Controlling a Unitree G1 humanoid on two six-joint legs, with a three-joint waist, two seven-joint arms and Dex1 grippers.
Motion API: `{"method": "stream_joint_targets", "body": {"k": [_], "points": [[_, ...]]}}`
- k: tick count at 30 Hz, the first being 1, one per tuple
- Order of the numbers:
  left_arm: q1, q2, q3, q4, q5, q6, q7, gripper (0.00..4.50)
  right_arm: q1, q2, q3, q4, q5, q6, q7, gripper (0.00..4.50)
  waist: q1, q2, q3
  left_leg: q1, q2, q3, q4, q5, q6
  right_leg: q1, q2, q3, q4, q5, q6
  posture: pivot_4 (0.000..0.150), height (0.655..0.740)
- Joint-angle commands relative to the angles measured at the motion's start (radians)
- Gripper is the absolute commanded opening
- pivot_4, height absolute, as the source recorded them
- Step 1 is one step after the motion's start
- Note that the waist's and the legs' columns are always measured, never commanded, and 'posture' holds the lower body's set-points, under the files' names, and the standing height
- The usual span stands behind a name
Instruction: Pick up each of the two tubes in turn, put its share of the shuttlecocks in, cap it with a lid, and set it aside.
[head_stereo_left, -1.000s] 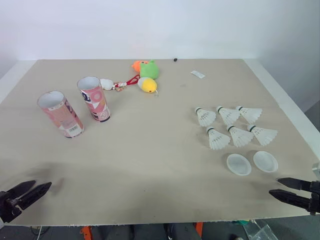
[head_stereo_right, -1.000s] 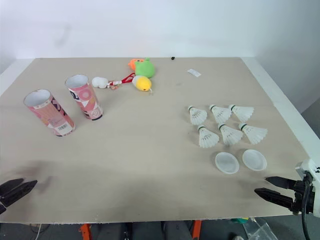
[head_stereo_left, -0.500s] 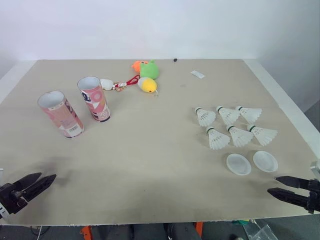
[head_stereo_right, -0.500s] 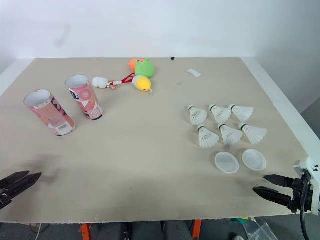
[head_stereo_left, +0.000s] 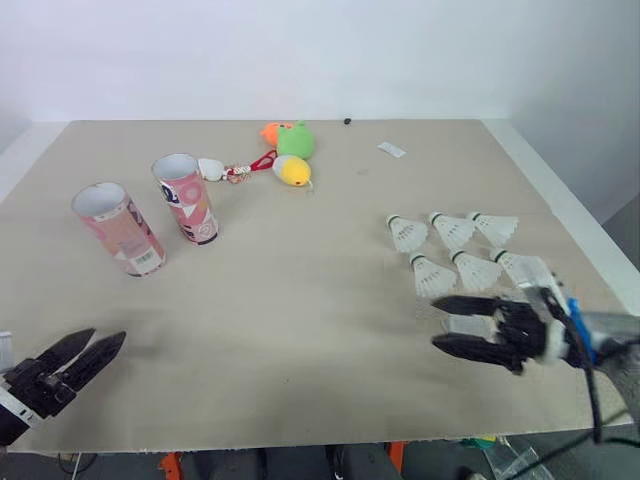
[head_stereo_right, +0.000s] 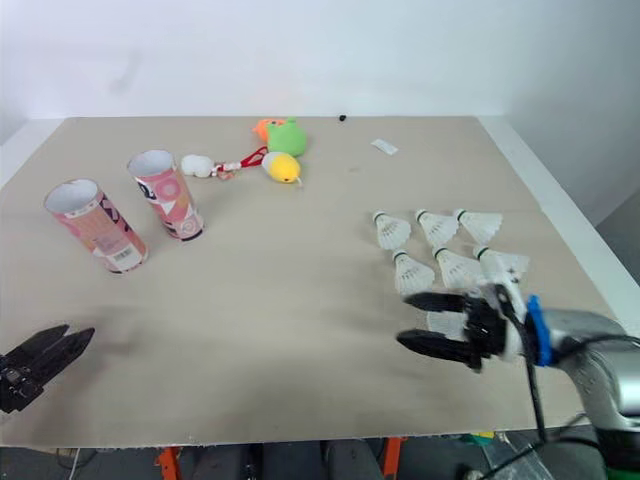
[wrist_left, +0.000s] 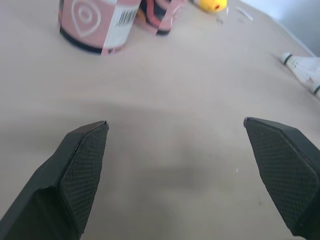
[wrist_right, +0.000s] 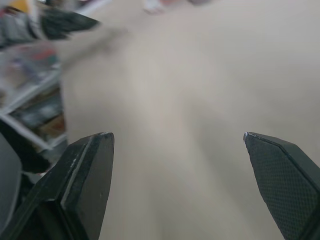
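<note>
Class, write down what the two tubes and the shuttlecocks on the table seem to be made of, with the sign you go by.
The left tube and right tube: probably cardboard, with a matte pink printed wrap and white inside. The shuttlecocks: white ribbed skirts, feather or plastic unclear; rounded white bases with a dark band.

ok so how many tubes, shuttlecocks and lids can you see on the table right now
pink tubes: 2
shuttlecocks: 6
lid: 1, partly covered by the right pincer; another could be hidden under it
total: 9
</note>
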Motion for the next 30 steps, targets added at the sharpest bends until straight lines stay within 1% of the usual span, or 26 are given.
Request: {"method": "stream_joint_targets", "body": {"k": [1, 3, 4, 9, 12, 14, 16, 20, 22, 26, 30], "points": [[0.067, -0.042, 0.023, -0.078, 0.026, -0.074, 0.012, 4.50, -0.166, 0.075, 0.128, -0.007, -0.017, 0.032, -0.056, 4.43, -0.002, -0.001, 0.000, 0.000, 0.000, 0.000, 0.000, 0.000, 0.000, 0.000, 0.000, 0.000, 0.000, 0.000, 0.000, 0.150, 0.7323], [0.081, -0.062, -0.004, -0.071, 0.136, -0.185, 0.007, 4.50, -0.243, 0.130, 0.195, -0.004, -0.048, 0.031, -0.092, 4.43, -0.001, -0.002, 0.000, 0.000, 0.000, 0.000, 0.000, 0.000, 0.000, -0.001, 0.001, 0.000, 0.000, 0.000, 0.000, 0.150, 0.7323], [0.081, -0.068, -0.011, -0.064, 0.168, -0.223, 0.012, 4.50, -0.264, 0.148, 0.213, -0.004, -0.056, 0.030, -0.104, 4.43, 0.001, -0.002, -0.001, 0.000, 0.000, 0.000, 0.000, 0.000, 0.000, -0.001, 0.001, 0.000, 0.000, 0.000, -0.001, 0.150, 0.7323], [0.023, -0.101, -0.015, -0.090, 0.183, -0.302, 0.073, 4.50, -0.410, 0.285, 0.311, 0.081, -0.199, -0.011, -0.274, 4.43, 0.005, -0.003, -0.001, -0.002, 0.000, -0.001, 0.000, 0.000, 0.000, -0.001, 0.001, 0.000, 0.000, 0.000, -0.001, 0.150, 0.7323], [-0.039, -0.101, -0.021, -0.068, 0.200, -0.335, 0.119, 4.50, -0.448, 0.344, 0.336, 0.101, -0.260, -0.051, -0.339, 4.43, 0.005, -0.005, -0.003, -0.002, 0.000, -0.001, 0.001, 0.000, 0.000, -0.001, 0.000, -0.001, 0.000, 0.001, 0.000, 0.150, 0.7323], [-0.084, -0.096, -0.031, -0.051, 0.204, -0.342, 0.148, 4.50, -0.454, 0.376, 0.341, 0.093, -0.286, -0.082, -0.372, 4.43, 0.004, -0.006, -0.003, -0.002, 0.000, 0.000, 0.001, 0.000, 0.000, -0.001, 0.000, 0.000, 0.000, 0.001, 0.000, 0.150, 0.7323], [-0.136, -0.087, -0.051, -0.017, 0.223, -0.351, 0.173, 4.50, -0.453, 0.403, 0.340, 0.081, -0.306, -0.103, -0.408, 4.43, 0.003, -0.007, -0.003, -0.003, 0.001, -0.001, 0.001, 0.000, 0.000, -0.001, 0.000, -0.001, 0.000, 0.004, 0.004, 0.150, 0.7323], [-0.279, -0.051, -0.141, 0.143, 0.331, -0.396, 0.197, 4.50, -0.428, 0.448, 0.320, 0.044, -0.342, -0.141, -0.501, 4.43, 0.004, -0.007, -0.004, -0.003, 0.001, -0.002, 0.000, 0.000, 0.000, -0.001, 0.001, -0.002, 0.000, 0.004, 0.003, 0.150, 0.7323], [-0.329, -0.038, -0.163, 0.203, 0.356, -0.410, 0.201, 4.50, -0.417, 0.455, 0.312, 0.037, -0.355, -0.151, -0.528, 4.43, 0.003, -0.007, -0.004, -0.003, 0.001, -0.002, 0.001, 0.001, 0.000, -0.001, 0.002, -0.003, 0.000, 0.005, 0.003, 0.150, 0.7323], [-0.471, -0.006, -0.234, 0.342, 0.405, -0.437, 0.178, 4.50, -0.373, 0.457, 0.294, -0.012, -0.365, -0.158, -0.580, 4.43, 0.004, -0.009, -0.005, -0.003, 0.002, -0.001, 0.001, 0.001, 0.000, -0.001, 0.002, -0.003, 0.000, 0.006, 0.002, 0.150, 0.7323], [-0.548, 0.021, -0.294, 0.433, 0.443, -0.462, 0.133, 4.50, -0.338, 0.458, 0.282, -0.067, -0.358, -0.147, -0.609, 4.43, 0.003, -0.009, -0.005, -0.003, 0.002, -0.001, 0.000, 0.001, 0.000, -0.001, 0.001, -0.003, 0.000, 0.009, -0.002, 0.150, 0.7323]]}}
